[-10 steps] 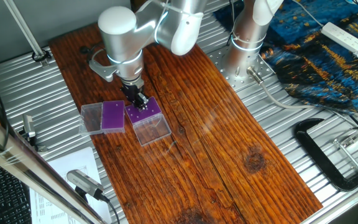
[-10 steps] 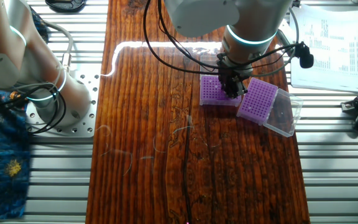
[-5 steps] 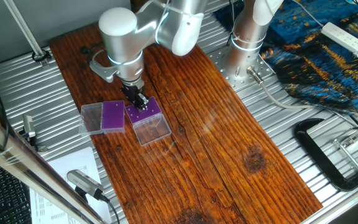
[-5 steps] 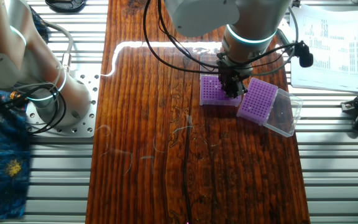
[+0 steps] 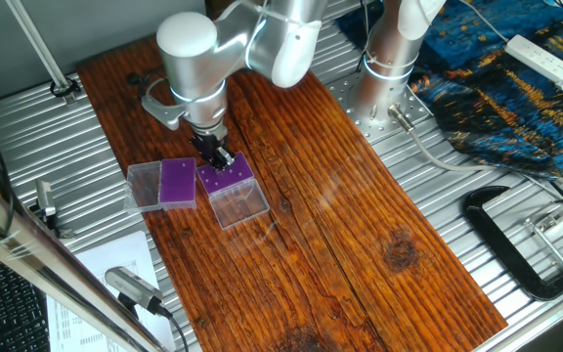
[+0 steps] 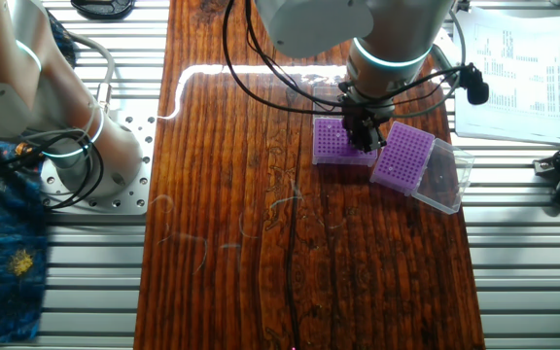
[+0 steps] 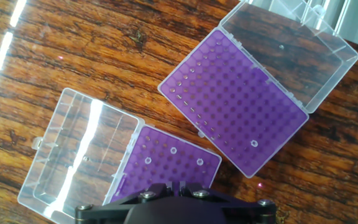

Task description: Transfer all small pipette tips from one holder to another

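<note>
gripper [image 5: 221,157] hovers low over the wide rack [image 7: 176,165] holding several tips [image 7: 173,150] (finger spacing hidden), so picking is in hand; next, carry one to the narrow rack [image 7: 235,106].

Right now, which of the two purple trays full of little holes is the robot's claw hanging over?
The lighter-purple boxy tip rack; the gripper hangs above it, while the flatter, darker-purple rack sits beside it, uncovered.

Racks: boxy purple plastic rack [image 7: 166,171] and flat purple plastic rack [image 7: 229,106] side by side, just apart, on the wooden table [image 7: 73,50]
Lids: clear plastic lids [image 7: 79,155] on each rack's outer side
Tips: several small whitish tips [image 7: 173,150] in the boxy rack, one in the flat rack
</note>
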Robot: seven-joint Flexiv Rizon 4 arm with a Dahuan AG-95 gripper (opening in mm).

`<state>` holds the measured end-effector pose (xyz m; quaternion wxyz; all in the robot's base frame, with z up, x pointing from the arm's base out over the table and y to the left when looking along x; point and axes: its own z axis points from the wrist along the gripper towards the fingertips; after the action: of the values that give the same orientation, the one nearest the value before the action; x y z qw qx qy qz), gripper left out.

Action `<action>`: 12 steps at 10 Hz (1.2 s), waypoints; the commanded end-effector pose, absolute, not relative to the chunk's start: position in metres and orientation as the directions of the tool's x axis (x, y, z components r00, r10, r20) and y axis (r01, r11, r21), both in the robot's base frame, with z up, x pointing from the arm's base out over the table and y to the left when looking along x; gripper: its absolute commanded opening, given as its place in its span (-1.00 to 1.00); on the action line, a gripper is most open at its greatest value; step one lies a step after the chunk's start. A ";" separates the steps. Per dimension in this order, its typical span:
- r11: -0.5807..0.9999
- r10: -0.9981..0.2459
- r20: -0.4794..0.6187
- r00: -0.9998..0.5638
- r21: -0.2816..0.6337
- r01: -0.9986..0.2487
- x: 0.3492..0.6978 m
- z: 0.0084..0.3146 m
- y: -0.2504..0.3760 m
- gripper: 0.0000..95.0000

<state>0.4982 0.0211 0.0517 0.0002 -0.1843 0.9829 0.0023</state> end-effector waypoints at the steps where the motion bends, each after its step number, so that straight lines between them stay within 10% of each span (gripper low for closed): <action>1: 0.932 -0.362 -0.003 -0.932 0.003 -0.362 0.498 0.053 0.021 -1.00; 12: 0.933 -0.360 0.001 -0.933 0.008 -0.360 0.510 0.092 0.017 -1.00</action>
<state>0.5131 0.0136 0.0958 -0.0019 -0.1857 0.9826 0.0050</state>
